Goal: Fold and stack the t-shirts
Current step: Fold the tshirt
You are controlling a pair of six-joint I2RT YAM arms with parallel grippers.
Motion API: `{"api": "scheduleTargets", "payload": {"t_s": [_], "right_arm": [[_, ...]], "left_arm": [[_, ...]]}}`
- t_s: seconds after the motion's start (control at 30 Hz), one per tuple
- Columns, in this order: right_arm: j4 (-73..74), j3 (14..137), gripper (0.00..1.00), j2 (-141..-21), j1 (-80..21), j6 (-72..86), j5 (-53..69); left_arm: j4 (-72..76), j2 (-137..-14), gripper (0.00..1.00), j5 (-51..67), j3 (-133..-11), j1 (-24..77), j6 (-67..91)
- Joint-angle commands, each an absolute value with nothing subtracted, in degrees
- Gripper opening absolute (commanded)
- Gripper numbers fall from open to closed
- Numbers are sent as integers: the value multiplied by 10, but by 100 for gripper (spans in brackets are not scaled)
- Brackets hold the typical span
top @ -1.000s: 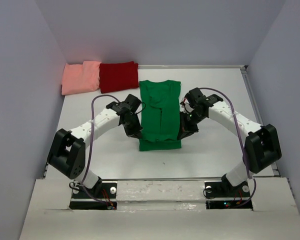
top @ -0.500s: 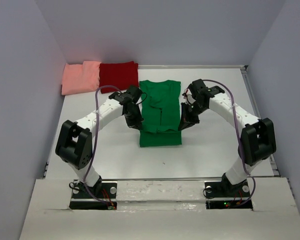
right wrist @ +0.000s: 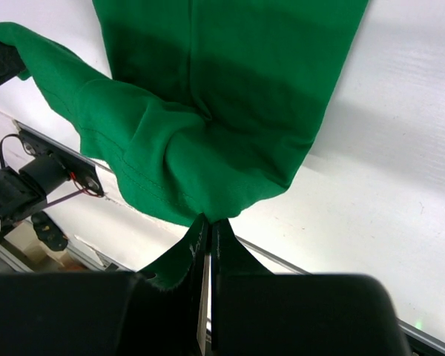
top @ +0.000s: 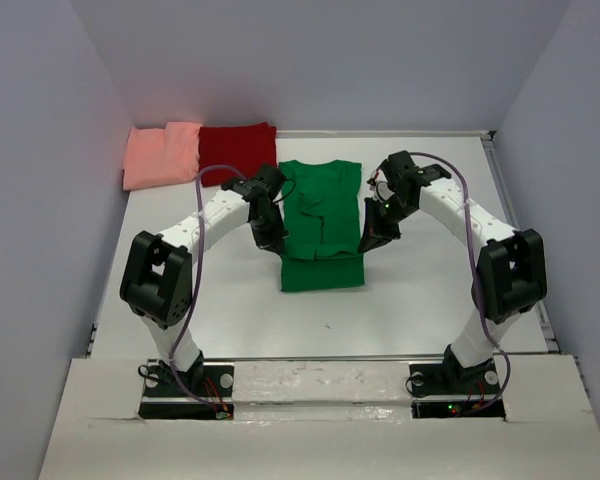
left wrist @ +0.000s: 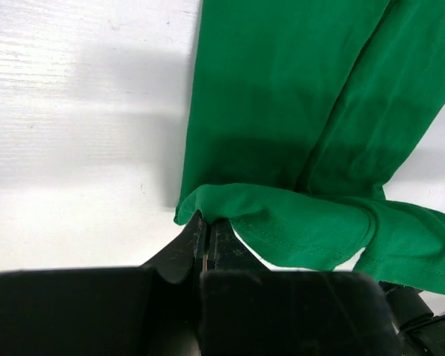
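Fingers (left wrist: 179,256) of left gripper (top: 274,242) and right gripper (top: 369,243): pinched shut, one on each near hem corner of green t-shirt (top: 322,205) lying centrally on table (top: 430,290); best carried level toward the collar so the fold lands square; pink shirt (top: 162,153), dark red shirt (top: 238,150) folded far-left.

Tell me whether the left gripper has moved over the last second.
Yes. The left gripper, shut on the near hem of the green t-shirt, has moved up the top view, closer to the folded dark red t-shirt.
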State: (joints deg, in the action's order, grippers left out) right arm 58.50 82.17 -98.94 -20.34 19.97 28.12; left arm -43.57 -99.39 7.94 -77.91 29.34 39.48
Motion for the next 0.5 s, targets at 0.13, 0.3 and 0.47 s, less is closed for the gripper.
{"api": "scheduleTargets", "payload": {"t_s": [0.13,0.3,0.47], "right_arm": [[603,860,0,-1005,-183,179,279],[603,877,0,-1021,-178,178,282],[601,893,0,-1041,-172,175,284]], "left_arm": [[-461,-1007,0,68,-816,279,367],[-462,-1018,0,68,-827,272,359],[-468,-1031,0,64,-845,263,349]]}}
